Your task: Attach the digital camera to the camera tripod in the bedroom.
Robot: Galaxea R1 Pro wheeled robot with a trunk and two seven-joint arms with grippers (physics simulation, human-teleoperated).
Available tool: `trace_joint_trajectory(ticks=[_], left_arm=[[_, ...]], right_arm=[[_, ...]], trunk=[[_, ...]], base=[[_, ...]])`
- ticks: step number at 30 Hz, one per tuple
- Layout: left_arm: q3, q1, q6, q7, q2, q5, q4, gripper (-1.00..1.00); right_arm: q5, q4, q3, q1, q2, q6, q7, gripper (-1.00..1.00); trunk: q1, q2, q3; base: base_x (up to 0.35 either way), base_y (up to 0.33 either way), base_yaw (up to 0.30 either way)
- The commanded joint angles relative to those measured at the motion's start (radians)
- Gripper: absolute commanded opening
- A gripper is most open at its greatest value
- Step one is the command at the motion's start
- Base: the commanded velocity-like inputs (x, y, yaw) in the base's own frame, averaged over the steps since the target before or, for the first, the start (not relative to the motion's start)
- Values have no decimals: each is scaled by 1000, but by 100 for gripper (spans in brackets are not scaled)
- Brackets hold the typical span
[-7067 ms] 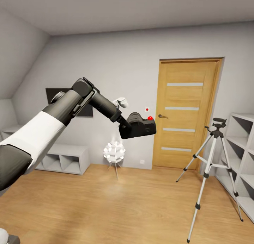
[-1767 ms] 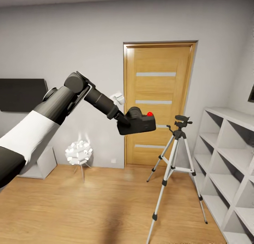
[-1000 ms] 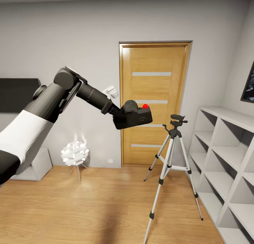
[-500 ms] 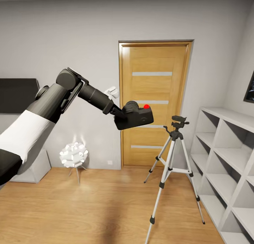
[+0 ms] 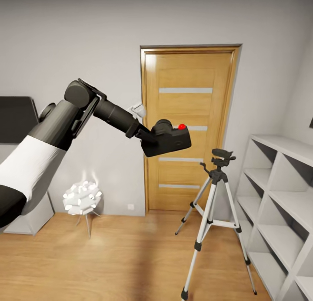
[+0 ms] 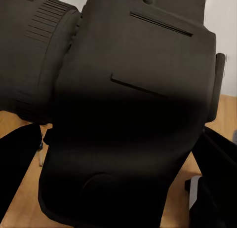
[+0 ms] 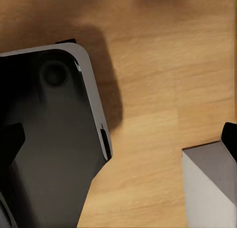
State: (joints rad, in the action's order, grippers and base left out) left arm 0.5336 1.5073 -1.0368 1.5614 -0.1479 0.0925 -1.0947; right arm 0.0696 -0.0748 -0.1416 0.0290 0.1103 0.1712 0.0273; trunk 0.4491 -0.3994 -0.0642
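While the left gripper (image 5: 150, 141) is clamped on the digital camera (image 5: 167, 138), the camera tripod (image 5: 216, 205) head sits below and beyond it, well apart.

One digital camera (image 5: 167, 138), one camera tripod (image 5: 216, 214), one oak door (image 5: 189, 127), one white lamp (image 5: 81, 197), two shelf units (image 5: 282, 205).

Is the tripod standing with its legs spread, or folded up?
Spread and upright: the camera tripod stands on the wood floor with three silver legs splayed apart, black head on top, nothing mounted yet.
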Motion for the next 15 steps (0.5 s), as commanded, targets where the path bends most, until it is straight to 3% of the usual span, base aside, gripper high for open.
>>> trace_joint_trajectory(ticks=[1, 11, 15], left_arm=[[0, 1, -10, 9, -1, 10, -7, -100], [0, 0, -10, 9, -3, 10, -56, -100], [1, 0, -10, 9, -8, 10, -61, -100]], right_arm=[[7, -5, -3, 2, 0, 8, -1, 100], [7, -4, -3, 2, 0, 8, -1, 100], [7, -4, -3, 2, 0, 8, -1, 100]], trunk=[[1, -1, 0], [1, -1, 0], [1, -1, 0]], base=[[336, -133, 0], [333, -100, 0], [195, -37, 0]])
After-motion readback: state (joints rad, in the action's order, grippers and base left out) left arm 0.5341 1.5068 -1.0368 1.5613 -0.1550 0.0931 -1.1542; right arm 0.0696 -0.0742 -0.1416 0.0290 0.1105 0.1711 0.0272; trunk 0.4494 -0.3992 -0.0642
